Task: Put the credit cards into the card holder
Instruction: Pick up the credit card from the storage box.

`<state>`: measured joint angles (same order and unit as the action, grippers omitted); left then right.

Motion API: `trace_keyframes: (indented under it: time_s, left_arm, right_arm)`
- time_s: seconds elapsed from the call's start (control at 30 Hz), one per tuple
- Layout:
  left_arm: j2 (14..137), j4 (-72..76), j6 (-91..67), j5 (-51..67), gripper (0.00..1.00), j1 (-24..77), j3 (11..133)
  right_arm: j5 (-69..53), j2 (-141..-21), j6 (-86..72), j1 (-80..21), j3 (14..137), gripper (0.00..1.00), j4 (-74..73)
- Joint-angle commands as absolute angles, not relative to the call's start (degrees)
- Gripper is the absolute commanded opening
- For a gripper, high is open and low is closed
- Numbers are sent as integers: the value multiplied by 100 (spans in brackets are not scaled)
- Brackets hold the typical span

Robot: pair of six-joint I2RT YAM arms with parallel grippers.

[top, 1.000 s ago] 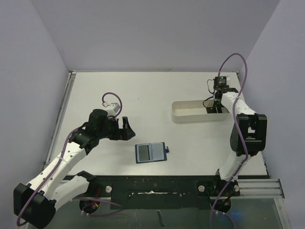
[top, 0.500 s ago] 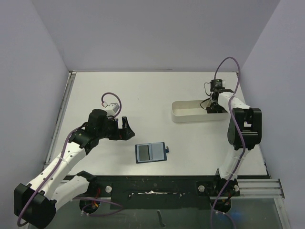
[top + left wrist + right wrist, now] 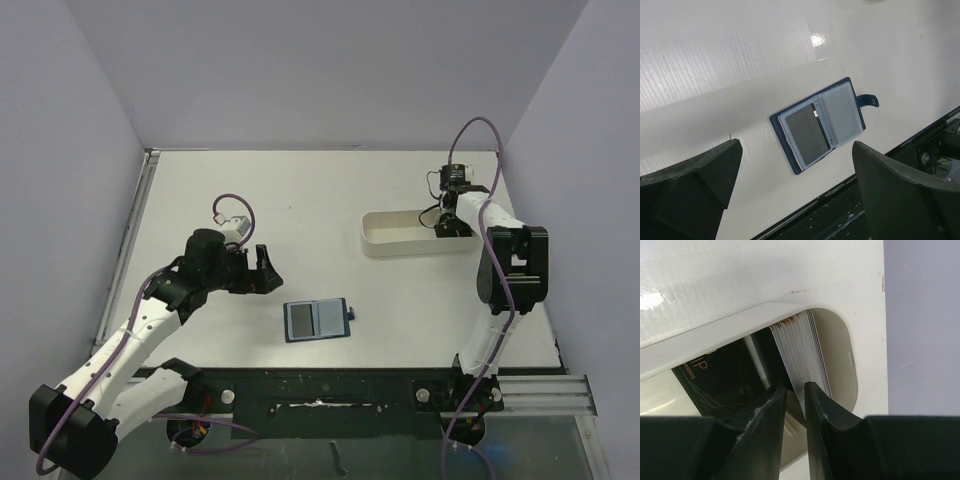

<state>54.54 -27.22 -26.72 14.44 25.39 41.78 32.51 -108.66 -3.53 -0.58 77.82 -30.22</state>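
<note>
Now, right arm nearer: credit cards [image 3: 802,347] stand on edge as packed stack in rounded right end of white tray [image 3: 715,337], directly ahead of right gripper [image 3: 794,400], edges running into its gap. Jaws narrow, slim slot between; nearest cards enter it, firm pinch cannot be told. Card holder [image 3: 318,319] lies open near front table edge, well apart leftward; left gripper [image 3: 264,270] just beside it, spread wide, empty
</note>
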Motion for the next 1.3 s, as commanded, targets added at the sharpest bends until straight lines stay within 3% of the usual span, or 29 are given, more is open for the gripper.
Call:
trace_keyframes:
  time_s: [0.0,0.27,0.43,0.87,1.1,1.27]
  left_arm:
    - [5352,-2540,-2601,1547,95,2488,4228]
    - [5333,-2533,-2602,1555,94,2485,4232]
    - [5324,-2507,-2597,1613,94,2470,4218]
    - [5071,-2544,-2614,1583,98,2390,4229]
    - [5018,-2180,-3154,2121,97,2387,4108]
    - [4905,-1412,-3859,2609,92,2382,3658]
  right_arm:
    - [3509,-10762,-242,-79,8082,21,-2947]
    - [3366,-10616,-202,-133,8186,6,-3123]
    - [3060,-10338,-224,-298,8219,2,-3349]
    - [2531,-9301,-1096,-1290,8509,0,-4304]
    - [2557,-8521,-1729,-2431,8069,0,-4304]
    - [2288,-7946,-2236,-3236,7547,0,-3967]
